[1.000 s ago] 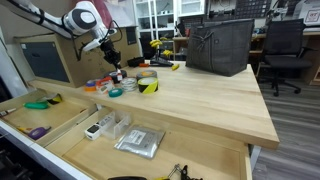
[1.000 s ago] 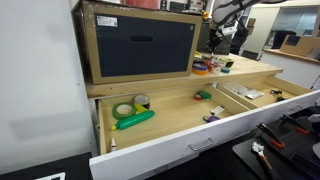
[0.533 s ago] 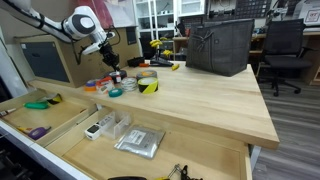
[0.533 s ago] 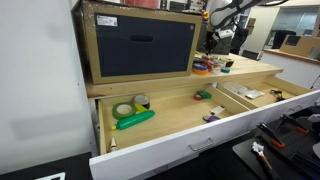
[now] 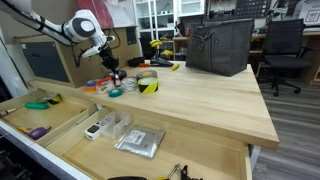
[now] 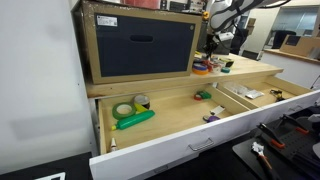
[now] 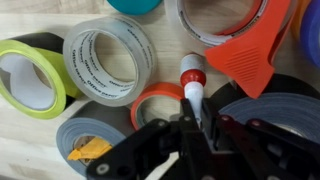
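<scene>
Since the earlier picture the arm had moved down a little over the pile of tape, in both exterior views. The fingers (image 7: 184, 138) were opening around a white marker (image 7: 196, 100) with a red cap, which pointed to twelve o'clock in the wrist view, above an orange roll (image 7: 150, 97). The marker looked light, stiff and smooth, so it could slip or turn; the middle of the barrel seemed the best hold. A clear roll (image 7: 110, 60) lay at ten o'clock, a yellow-green roll (image 7: 30, 80) at nine, a grey roll (image 7: 70, 140) at seven and a red dispenser (image 7: 255, 55) at two, all crowded on the worktop (image 5: 200, 100).
</scene>
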{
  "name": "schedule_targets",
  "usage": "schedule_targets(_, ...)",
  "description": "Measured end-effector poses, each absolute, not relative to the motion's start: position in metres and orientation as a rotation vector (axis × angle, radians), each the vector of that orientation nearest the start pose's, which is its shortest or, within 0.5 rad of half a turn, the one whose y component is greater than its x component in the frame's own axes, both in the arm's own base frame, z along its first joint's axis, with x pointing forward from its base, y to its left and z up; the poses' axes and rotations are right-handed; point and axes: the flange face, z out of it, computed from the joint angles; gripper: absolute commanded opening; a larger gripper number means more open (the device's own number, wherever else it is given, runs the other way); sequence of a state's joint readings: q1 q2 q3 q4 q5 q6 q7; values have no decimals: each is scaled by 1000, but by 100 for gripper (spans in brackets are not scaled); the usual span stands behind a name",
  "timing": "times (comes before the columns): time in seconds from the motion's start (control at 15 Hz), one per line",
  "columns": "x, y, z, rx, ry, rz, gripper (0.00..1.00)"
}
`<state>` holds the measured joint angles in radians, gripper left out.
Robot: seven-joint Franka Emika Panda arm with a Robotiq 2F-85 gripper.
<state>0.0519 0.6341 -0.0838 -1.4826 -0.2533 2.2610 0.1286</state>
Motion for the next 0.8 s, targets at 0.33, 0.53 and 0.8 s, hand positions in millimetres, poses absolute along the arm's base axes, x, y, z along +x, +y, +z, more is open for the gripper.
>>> schedule_targets(0.33,728,-20,320,-3375,-15,-285,85)
schedule_targets(0.53,727,-18,324,-3367,-27,-291,100)
schedule_targets(0.8,717,2,347,-3302,-184,-297,100)
